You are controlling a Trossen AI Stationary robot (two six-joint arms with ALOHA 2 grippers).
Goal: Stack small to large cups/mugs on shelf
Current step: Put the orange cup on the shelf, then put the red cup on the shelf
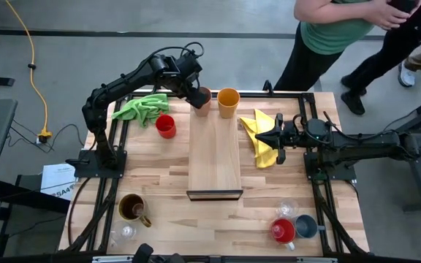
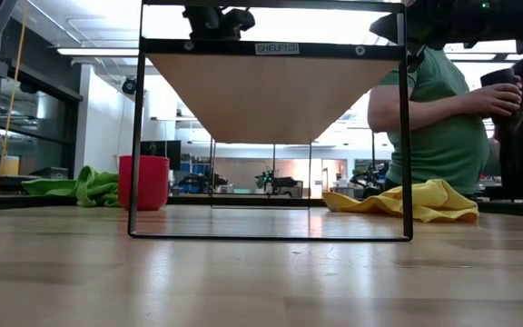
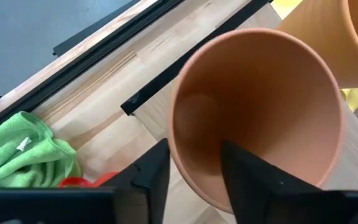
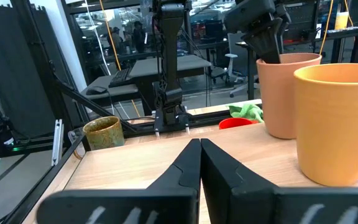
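The peach tumbler (image 1: 202,98) (image 3: 260,93) (image 4: 284,93) stands upright on its base at the far end of the shelf (image 1: 214,157). The orange tumbler (image 1: 228,102) (image 4: 334,118) stands beside it on the right. My left gripper (image 1: 198,95) (image 3: 194,152) comes down over the peach tumbler's left rim and is open. One finger is inside the cup and one outside, and some of the inner wall shows between them. My right gripper (image 1: 263,136) (image 4: 199,149) is shut on nothing. It hovers level right of the shelf, over the yellow cloth.
A red mug (image 1: 165,126) and a green cloth (image 1: 141,108) lie left of the shelf, and a yellow cloth (image 1: 265,150) lies right of it. Near the front are a brown mug (image 1: 132,208), a clear glass (image 1: 126,232), a red mug (image 1: 282,231), a grey-blue mug (image 1: 305,226) and another glass (image 1: 286,209). People stand beyond the far right corner.
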